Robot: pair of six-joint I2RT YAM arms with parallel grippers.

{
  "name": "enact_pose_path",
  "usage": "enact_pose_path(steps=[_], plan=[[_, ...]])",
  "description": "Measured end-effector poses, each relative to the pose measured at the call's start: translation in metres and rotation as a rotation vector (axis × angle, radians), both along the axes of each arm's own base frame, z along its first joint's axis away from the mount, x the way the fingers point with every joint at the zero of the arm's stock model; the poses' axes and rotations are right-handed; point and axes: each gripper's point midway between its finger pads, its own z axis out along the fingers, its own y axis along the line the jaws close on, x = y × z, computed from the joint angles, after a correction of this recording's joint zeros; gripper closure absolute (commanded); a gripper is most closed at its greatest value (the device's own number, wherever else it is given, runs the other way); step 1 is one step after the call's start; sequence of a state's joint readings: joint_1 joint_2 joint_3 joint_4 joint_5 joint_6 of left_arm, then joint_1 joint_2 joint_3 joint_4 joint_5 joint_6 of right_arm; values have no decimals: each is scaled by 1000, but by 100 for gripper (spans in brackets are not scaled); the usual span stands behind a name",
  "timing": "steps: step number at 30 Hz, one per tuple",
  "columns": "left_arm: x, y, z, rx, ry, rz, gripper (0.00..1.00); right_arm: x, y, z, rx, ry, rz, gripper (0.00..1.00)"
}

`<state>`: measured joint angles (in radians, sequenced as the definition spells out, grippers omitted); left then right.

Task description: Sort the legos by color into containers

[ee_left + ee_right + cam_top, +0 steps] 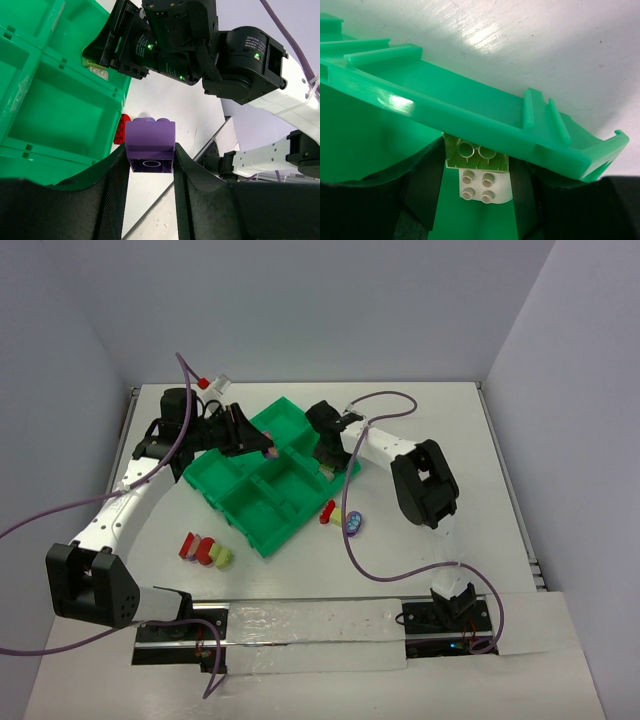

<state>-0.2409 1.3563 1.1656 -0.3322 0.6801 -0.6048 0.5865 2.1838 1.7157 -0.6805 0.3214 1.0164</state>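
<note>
The green tray (250,505) sits turned at an angle in the middle of the table (440,430), nearer its far edge. The left end effector (149,151) is pinching a purple brick (150,137) between its two black fingers (114,185), studs pointing away from the wrist camera. In the overhead view it holds the brick above the tray's far-left part. The right end effector (477,170) reaches into a bin at the tray's right-hand side, just under the bin's rim. A yellow-green brick (476,156) lies between its fingers (422,190) with its hollow underside showing. A white brick (482,186) lies right against it, studs toward the camera. The fingers sit close on both sides of the yellow-green brick, but whether they are clamping it cannot be told. Loose on the table, a short row of red, dull purple and yellow-green bricks (205,551) lies toward the near-left corner, apart from the tray. A red brick (327,511), a yellow one (339,516) and another purple brick (355,525) lie just off the tray's near-right side.
</note>
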Motion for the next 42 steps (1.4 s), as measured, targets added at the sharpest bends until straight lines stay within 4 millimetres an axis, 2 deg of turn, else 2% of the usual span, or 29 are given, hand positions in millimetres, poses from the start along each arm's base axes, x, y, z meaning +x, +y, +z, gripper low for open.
enact_pose_path(steps=[9, 18, 24, 36, 39, 42], plan=[[1, 1, -1, 7, -2, 5, 100, 2, -1, 5, -16, -22, 8, 54], [2, 2, -2, 17, -5, 11, 100, 7, -2, 41, -24, -103, 33, 54], [2, 5, -5, 41, -3, 21, 100, 3, 3, 64, -38, -152, 75, 53], [10, 20, -7, 67, 0, 72, 100, -46, 23, 138, 44, -286, 219, 52], [13, 27, -6, 60, 2, 96, 100, -54, 40, 144, 77, -296, 283, 52], [16, 34, -5, 36, 7, 129, 100, -68, 59, 139, 107, -278, 365, 52]])
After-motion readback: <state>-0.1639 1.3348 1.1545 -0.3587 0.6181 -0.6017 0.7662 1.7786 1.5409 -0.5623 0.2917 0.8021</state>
